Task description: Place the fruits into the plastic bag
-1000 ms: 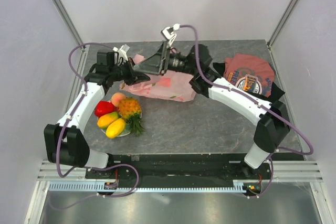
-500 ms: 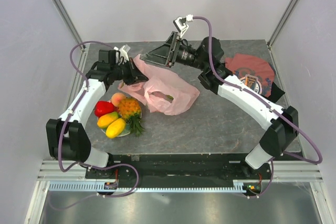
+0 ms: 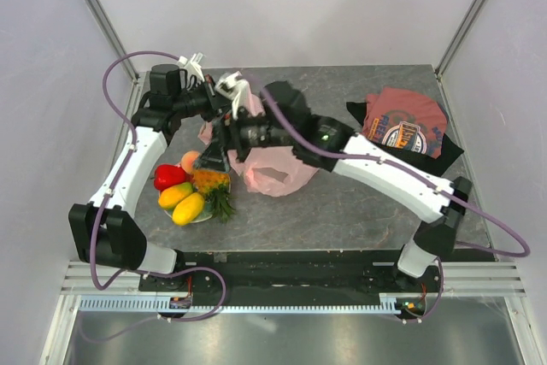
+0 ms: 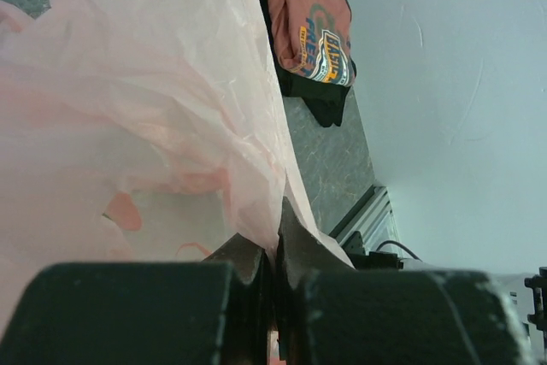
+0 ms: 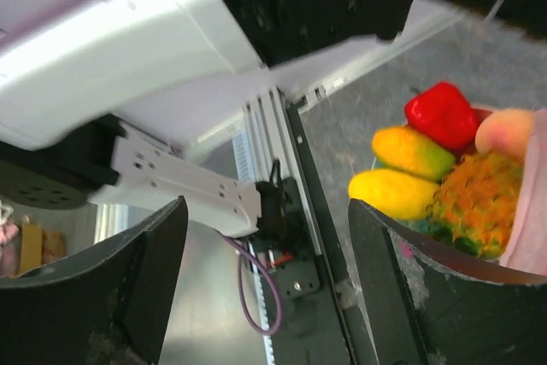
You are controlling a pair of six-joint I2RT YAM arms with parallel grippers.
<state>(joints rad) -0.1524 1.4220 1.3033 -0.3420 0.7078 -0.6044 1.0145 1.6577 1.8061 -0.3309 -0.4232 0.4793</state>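
Left wrist view, left claw [image 4: 275, 250] pinching plastic bag [image 4: 128, 108], right claw [image 5: 265, 211] stretched across leftward, gaping beside fruits [image 5: 423, 158]

Fruits sat bunched front-left on the table [image 3: 342, 203]: pineapple [image 3: 211, 181] nearest centre, peach [image 3: 190, 160] behind it, pepper piece [image 3: 169, 176] to its left, mangoes [image 3: 188, 208] in front. Plastic bag [image 3: 273, 173] lay mid-table, just right of the fruits, w/ T-shirt [image 3: 402, 121] well apart at rear right. Right gripper [image 3: 212, 160] hung over peach & pineapple; left gripper [image 4: 275, 245] sat at the bag's rear-left edge.
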